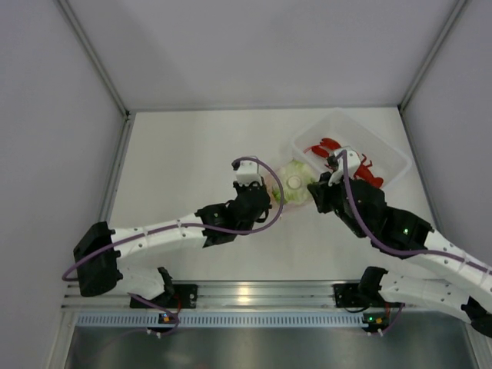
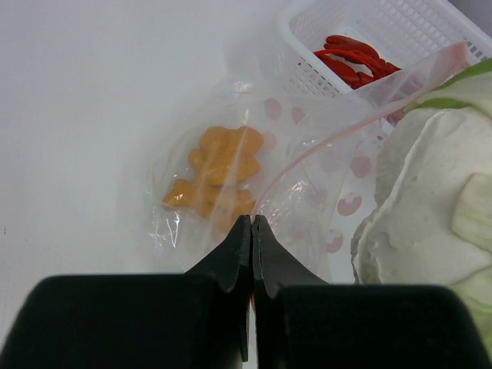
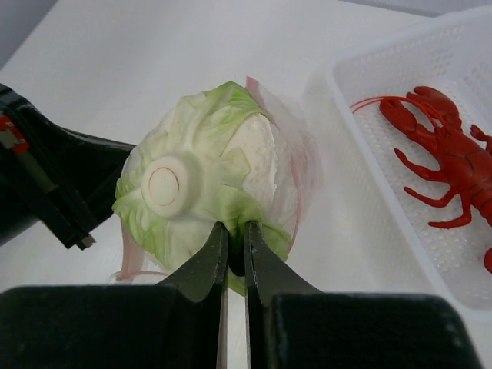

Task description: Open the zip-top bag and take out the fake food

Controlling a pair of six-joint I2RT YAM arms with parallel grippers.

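Observation:
The clear zip-top bag (image 2: pixel 307 154) with its pink zip strip is held up above the table between the arms. My left gripper (image 2: pixel 251 224) is shut on the bag's edge. An orange ridged piece (image 2: pixel 217 169) sits inside the bag. My right gripper (image 3: pixel 232 231) is shut on a leaf of the white-and-green cabbage (image 3: pixel 211 181), which sits at the bag's mouth, partly out; it also shows in the top view (image 1: pixel 294 187). The red lobster (image 3: pixel 446 157) lies in the white basket (image 3: pixel 361 223), also seen in the top view (image 1: pixel 342 154).
The white perforated basket (image 1: pixel 384 150) stands at the back right, close to the right gripper (image 1: pixel 321 192). The left gripper (image 1: pixel 257 201) is just left of the cabbage. Grey walls enclose the table on three sides.

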